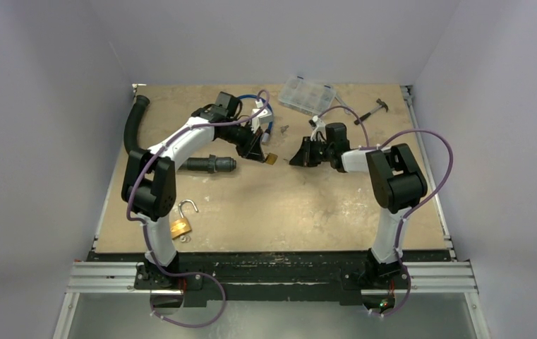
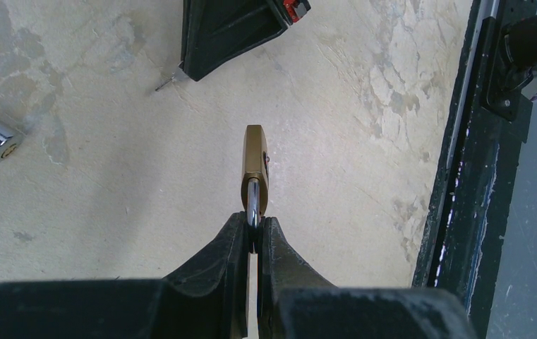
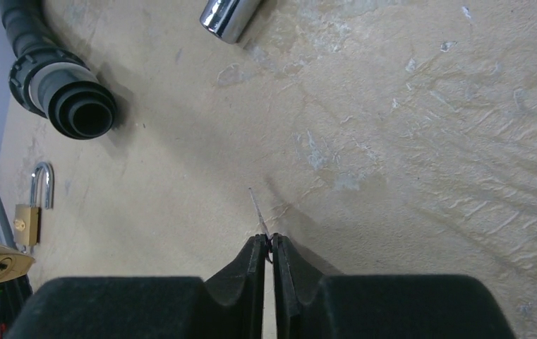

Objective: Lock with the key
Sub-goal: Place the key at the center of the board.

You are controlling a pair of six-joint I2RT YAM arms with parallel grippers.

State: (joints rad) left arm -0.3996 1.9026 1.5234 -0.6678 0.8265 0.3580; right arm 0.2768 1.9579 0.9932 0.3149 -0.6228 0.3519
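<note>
Scuffed tan counter [image 1: 308,205], pale walls around it. The left end effector [image 2: 253,229] is clamped on the shackle of a brass padlock [image 2: 255,169] at mid-counter. The padlock's long axis runs straight out from the fingertips, body outermost. Nearby, the right end effector [image 3: 266,244] is opening at a thin key [image 3: 257,208].

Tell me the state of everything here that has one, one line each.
Held padlock: shackle clamped in left gripper, jaws shut.
Key: at right gripper's fingertips, jaws slightly open.
Loose padlock: lying on table, shackle open.
</note>
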